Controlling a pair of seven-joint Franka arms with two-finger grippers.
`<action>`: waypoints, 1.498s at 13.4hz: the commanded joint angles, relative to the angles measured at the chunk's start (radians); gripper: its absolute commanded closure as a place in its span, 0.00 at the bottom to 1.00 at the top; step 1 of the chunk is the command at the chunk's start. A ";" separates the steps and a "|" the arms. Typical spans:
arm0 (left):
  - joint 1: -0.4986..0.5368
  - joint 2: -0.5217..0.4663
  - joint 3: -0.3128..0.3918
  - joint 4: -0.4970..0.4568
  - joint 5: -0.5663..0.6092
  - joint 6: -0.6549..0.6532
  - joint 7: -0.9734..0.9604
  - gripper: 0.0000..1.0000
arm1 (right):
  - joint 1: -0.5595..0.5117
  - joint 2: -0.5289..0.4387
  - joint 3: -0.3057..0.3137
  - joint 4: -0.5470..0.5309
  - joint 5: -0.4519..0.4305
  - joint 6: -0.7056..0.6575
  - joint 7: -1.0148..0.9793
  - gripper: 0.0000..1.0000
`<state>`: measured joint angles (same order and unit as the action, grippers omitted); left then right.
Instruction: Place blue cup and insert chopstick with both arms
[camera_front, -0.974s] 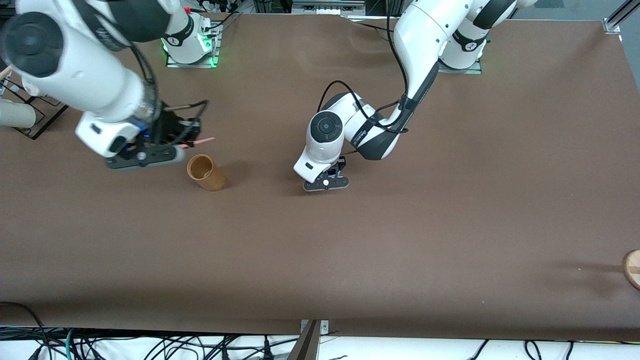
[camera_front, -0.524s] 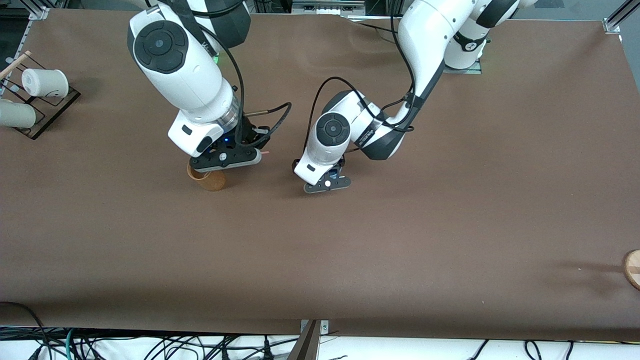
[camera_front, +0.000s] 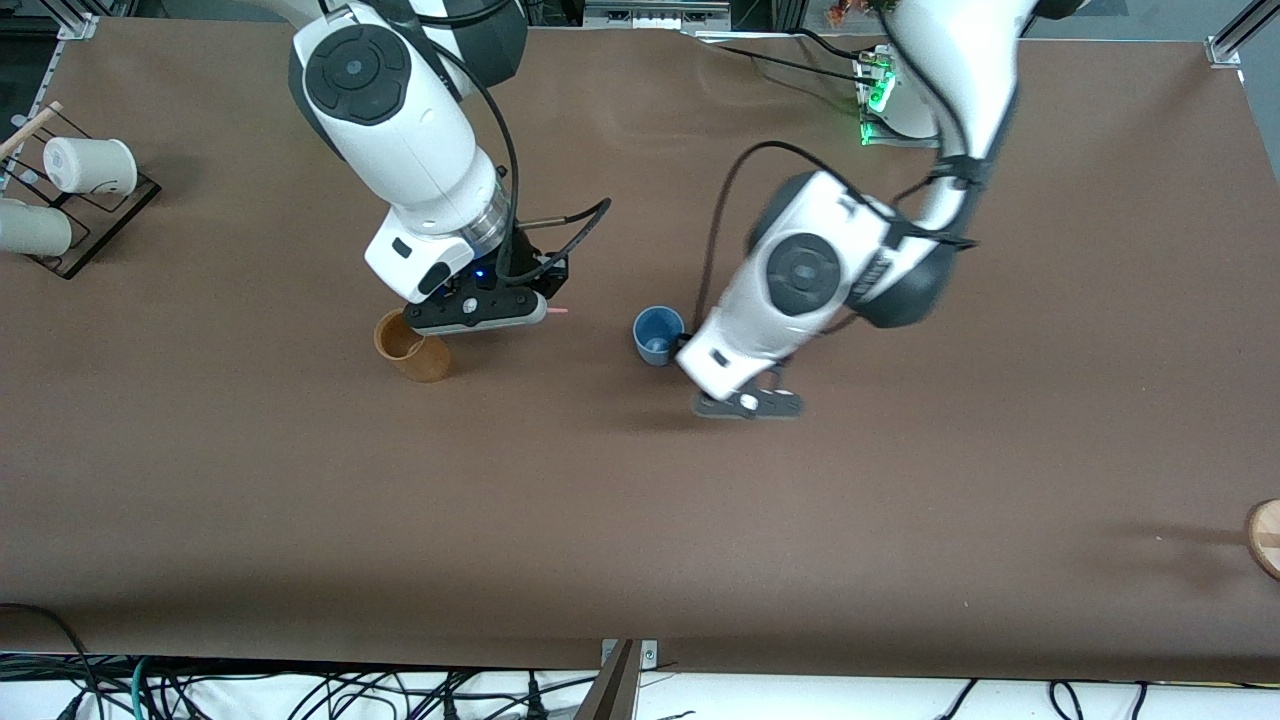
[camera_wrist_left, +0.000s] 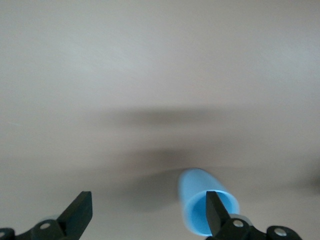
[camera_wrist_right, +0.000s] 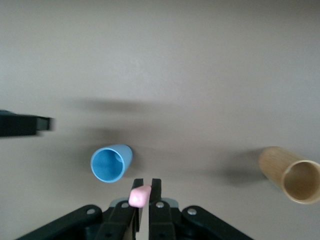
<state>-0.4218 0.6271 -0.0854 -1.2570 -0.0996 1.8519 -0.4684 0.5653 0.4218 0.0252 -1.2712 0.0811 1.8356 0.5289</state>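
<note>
Blue cup set down, chopstick waiting to go in.

The blue cup (camera_front: 657, 335) is standing upright on the table (camera_front: 900, 520), mid-table, well apart from the tan cup (camera_front: 411, 346) toward the right arm's end. The left gripper (camera_front: 748, 403) is hanging just beside the blue cup with jaws spread wide and empty. The right gripper (camera_front: 476, 311) is hovering high over the table between the two cups, jaws pinching the pink chopstick (camera_wrist_right: 140, 195). Next, it seems, the stick needs carrying over the blue cup's mouth and tipping upright.

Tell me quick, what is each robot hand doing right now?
Left gripper: fingers open, holding nothing, beside the blue cup.
Right gripper: fingers shut on the pink chopstick, over the table by the tan cup.
</note>
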 joint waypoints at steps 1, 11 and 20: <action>0.115 -0.117 0.007 -0.039 -0.008 -0.103 0.175 0.00 | 0.045 0.047 -0.002 0.012 0.006 0.089 0.104 1.00; 0.347 -0.457 0.134 -0.102 0.058 -0.335 0.422 0.00 | 0.140 0.170 -0.008 0.012 -0.010 0.292 0.287 1.00; 0.351 -0.514 0.162 -0.191 0.060 -0.353 0.533 0.00 | 0.162 0.172 -0.007 -0.014 -0.066 0.223 0.287 1.00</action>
<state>-0.0703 0.1272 0.0758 -1.4282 -0.0576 1.4925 0.0162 0.7197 0.5965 0.0174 -1.2824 0.0374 2.0870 0.8131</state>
